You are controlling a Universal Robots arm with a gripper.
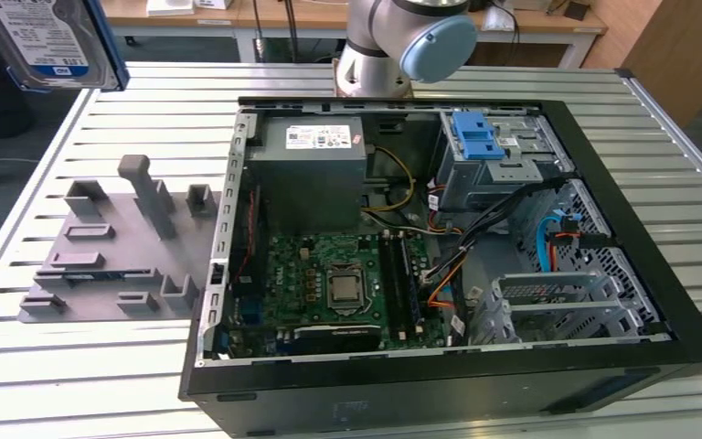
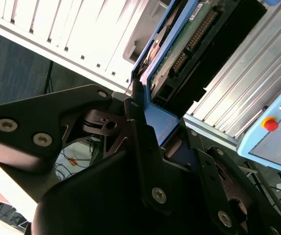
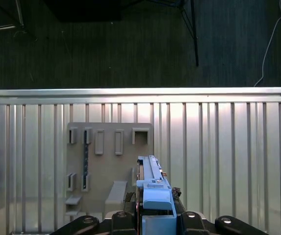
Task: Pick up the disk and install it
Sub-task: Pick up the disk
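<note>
The disk (image 1: 52,41), a silver drive with a blue-and-white label in a blue carrier bracket, hangs high at the exterior view's upper left, above the table's far corner. In the second wrist view my gripper (image 2: 155,122) is shut on the blue bracket, and the disk's (image 2: 189,44) green circuit side faces the camera. In the first wrist view the disk (image 3: 152,186) stands edge-on between my black fingers (image 3: 118,218), above the grey fixture plate (image 3: 111,161).
An open computer case (image 1: 643,302) lies on the slatted metal table (image 1: 83,384), with a silver cage and blue latch (image 1: 485,137) and a grey box (image 1: 314,165) inside. The grey fixture plate (image 1: 120,247) lies beside the case. The arm's base (image 1: 388,46) stands behind it.
</note>
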